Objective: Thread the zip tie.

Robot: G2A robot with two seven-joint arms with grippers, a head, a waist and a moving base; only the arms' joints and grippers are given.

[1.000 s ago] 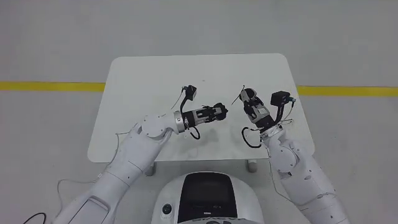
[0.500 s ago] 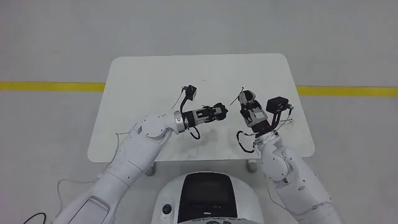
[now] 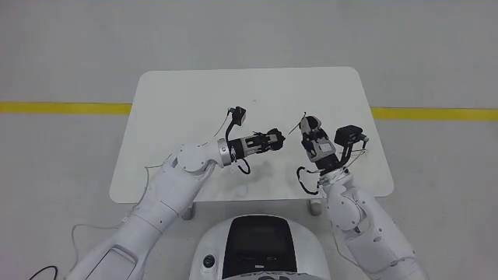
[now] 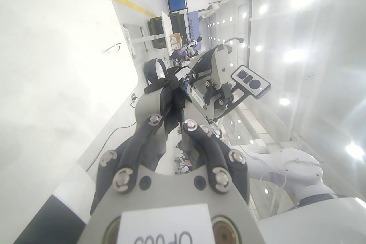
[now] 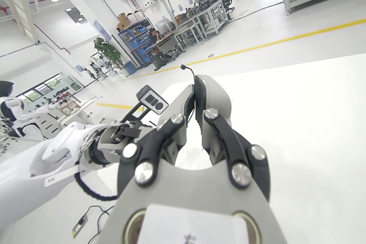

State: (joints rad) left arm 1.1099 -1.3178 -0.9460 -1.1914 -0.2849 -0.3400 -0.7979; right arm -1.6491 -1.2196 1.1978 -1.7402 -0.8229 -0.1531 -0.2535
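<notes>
Zip tie (image 5: 184, 67), thin and black, is pinched between the clenched fingers of the right pincer (image 5: 195, 89). Its short free end, tipped with a small head, curves out past the fingertips. It is held in the air above the white worktop (image 5: 300, 107). The left pincer (image 4: 171, 85) is also raised over the worktop, near the right one and pointing at it. Its black fingers are pressed together at the tips, and I cannot tell whether anything sits between them. From above, the zip tie slants toward the left pincer; I cannot tell whether they touch.
</notes>
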